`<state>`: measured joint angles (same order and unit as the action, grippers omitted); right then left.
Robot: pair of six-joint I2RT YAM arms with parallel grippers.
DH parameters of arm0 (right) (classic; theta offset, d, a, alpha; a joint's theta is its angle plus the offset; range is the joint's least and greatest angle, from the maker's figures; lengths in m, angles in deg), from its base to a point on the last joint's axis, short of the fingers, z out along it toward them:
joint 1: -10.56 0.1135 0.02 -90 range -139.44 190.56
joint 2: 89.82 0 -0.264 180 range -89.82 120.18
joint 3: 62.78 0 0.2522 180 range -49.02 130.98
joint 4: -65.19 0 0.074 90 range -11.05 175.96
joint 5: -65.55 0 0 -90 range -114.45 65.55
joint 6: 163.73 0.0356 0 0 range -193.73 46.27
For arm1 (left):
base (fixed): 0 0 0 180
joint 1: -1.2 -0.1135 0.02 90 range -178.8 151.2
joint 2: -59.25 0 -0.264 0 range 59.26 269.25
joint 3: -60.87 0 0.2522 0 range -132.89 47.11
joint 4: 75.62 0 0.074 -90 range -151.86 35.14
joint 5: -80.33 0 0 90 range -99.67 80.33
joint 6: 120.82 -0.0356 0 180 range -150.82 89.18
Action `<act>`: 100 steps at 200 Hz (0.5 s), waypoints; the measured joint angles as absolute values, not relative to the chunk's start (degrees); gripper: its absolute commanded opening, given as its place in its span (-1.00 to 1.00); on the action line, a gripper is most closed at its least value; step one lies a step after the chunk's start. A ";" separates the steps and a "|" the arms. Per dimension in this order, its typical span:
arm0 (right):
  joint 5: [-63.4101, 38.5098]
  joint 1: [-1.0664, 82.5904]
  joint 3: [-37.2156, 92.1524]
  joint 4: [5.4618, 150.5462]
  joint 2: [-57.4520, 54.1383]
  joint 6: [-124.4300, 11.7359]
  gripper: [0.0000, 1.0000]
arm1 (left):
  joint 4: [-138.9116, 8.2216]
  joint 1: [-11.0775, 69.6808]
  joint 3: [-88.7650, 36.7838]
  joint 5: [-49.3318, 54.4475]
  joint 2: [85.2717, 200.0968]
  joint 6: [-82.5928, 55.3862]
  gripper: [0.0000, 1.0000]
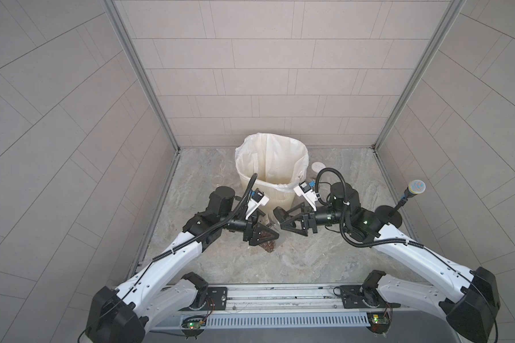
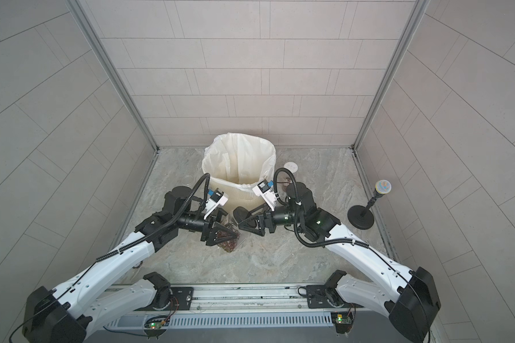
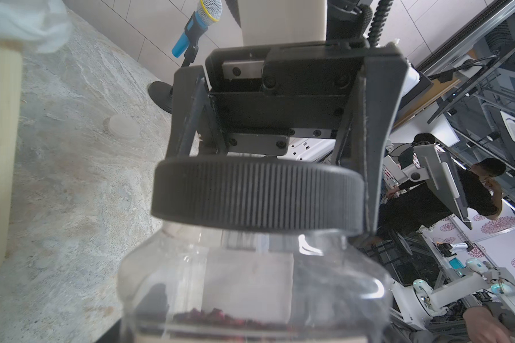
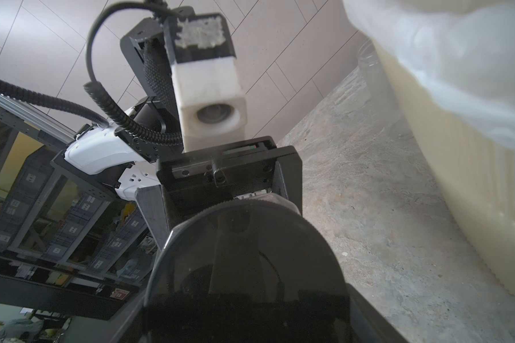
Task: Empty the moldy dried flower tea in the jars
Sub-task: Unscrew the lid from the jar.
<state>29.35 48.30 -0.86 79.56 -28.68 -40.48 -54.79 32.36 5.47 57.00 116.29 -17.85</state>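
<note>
right hand [image 1: 282, 220] clamped on black lid [image 3: 256, 193]; left hand [image 1: 268, 227] straddles jar [image 3: 250, 282], grip unclear. tea [image 2: 229, 245] inside, bin [image 1: 280, 196] behind.

I checked the hardware remotely. Left arm [image 1: 173, 255] and right arm [image 1: 414, 252] had white shells, black joint housings and black corrugated conduit [image 1: 344, 190]. The wrist camera [image 1: 257, 202] was a white block with a blue connector. The right arm showed a green LED [image 1: 366, 221]. Right gripper [image 3: 268, 193]: black triangular fingers [image 3: 378, 118], steel rail [image 3: 244, 71], black cap screws [image 3: 236, 71].
</note>
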 measured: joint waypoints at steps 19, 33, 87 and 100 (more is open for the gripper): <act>29.61 48.01 -0.18 80.19 -28.24 -41.04 0.62 | -55.36 32.36 5.47 56.96 116.42 -17.59 0.54; 29.53 47.81 0.67 81.37 -28.13 -41.88 0.89 | -56.08 32.36 5.47 56.83 116.42 -17.57 0.52; 26.79 45.28 2.77 83.91 -28.59 -43.65 1.00 | -54.79 32.51 5.47 50.14 116.16 -20.45 0.47; 26.23 45.26 3.88 86.59 -28.52 -44.24 1.00 | -54.14 32.51 5.44 47.43 115.74 -21.85 0.46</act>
<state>26.23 45.26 3.88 86.59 -28.52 -44.24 -54.14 32.51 5.44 47.43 115.74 -21.85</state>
